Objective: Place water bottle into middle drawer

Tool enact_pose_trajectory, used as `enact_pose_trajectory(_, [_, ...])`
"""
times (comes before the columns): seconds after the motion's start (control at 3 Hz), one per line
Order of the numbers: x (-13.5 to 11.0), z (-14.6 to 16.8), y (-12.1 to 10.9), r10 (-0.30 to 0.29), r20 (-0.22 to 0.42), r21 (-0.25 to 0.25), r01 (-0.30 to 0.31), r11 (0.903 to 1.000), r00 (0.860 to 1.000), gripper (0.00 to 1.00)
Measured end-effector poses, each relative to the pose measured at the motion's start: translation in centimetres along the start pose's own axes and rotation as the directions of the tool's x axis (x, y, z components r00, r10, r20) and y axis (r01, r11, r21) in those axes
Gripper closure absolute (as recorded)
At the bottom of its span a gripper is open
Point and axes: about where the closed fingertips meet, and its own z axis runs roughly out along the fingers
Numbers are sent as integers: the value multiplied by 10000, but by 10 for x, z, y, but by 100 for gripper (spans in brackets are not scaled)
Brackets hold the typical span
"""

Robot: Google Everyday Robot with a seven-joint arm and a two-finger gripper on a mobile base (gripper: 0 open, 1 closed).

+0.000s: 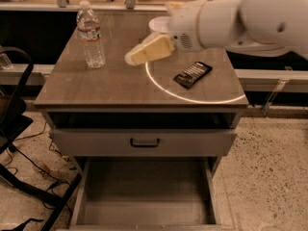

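Note:
The water bottle stands upright at the back left of the cabinet top, clear and ribbed, with a white cap and a pale label. My gripper, pale yellow at the end of the white arm, hovers above the top a short way right of the bottle and apart from it. It holds nothing that I can see. The middle drawer is pulled out at the bottom of the cabinet, a wide grey box with a bare flat floor.
A black packet lies on the cabinet top inside a bright ring of light. A white bowl is mostly hidden behind the arm. A shut drawer front with a dark handle sits above the open drawer. Black chair legs and cables lie at left.

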Motion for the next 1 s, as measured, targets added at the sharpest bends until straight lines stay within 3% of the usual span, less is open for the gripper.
enact_pose_trajectory(0.33, [-13, 56, 8, 289, 325, -292, -280, 9992, 9991, 0])
enact_pose_trajectory(0.67, [-31, 122, 24, 600, 879, -938, -517, 9942, 9943, 0])
enact_pose_trajectory(1.0, [-35, 160, 21, 1068, 1368, -1334, -885, 9871, 9848, 0])
